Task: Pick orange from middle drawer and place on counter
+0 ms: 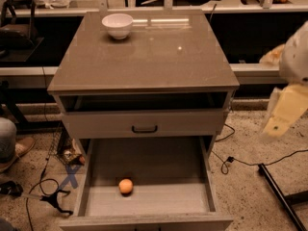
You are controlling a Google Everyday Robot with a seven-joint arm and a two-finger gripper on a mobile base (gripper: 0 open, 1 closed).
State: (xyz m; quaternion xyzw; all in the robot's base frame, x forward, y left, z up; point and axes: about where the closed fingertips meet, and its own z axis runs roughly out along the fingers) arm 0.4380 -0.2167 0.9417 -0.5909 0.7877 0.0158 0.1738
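The orange (pixel 125 186) lies on the pale floor of the open middle drawer (pixel 149 203), left of centre and towards its front. The counter (pixel 144 57) is the glossy grey-brown top of the cabinet above it. My gripper (pixel 281 114) shows as a blurred white and yellowish shape at the right edge of the view. It hangs beside the cabinet at about the height of the upper drawer, well above and to the right of the orange. It touches nothing.
A white bowl (pixel 117 25) stands at the back left of the counter. The shallow drawer front with the black handle (pixel 144 128) is pulled out slightly above the middle drawer. Cables (pixel 226 165) and a dark bar (pixel 281 191) lie on the floor at the right, more clutter at the left.
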